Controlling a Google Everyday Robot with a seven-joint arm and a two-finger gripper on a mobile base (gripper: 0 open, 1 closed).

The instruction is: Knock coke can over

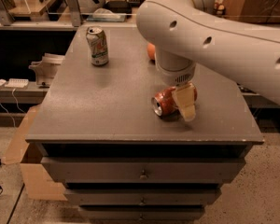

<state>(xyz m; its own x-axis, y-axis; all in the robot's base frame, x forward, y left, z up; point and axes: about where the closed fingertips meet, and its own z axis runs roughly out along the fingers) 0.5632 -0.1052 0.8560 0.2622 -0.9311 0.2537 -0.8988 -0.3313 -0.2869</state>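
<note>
The red coke can (163,101) lies on its side on the grey cabinet top (102,106), near the front right, with its silver end facing front-left. My gripper (185,102) hangs down from the big white arm (214,36) directly over the can's right half and touches or nearly touches it. The arm hides the right end of the can.
A pale white-green can (97,45) stands upright at the back left of the top. An orange round thing (150,51) peeks out behind the arm. Drawers (142,174) sit below the top. A cardboard box (25,171) is on the floor at left, and cluttered shelves are behind.
</note>
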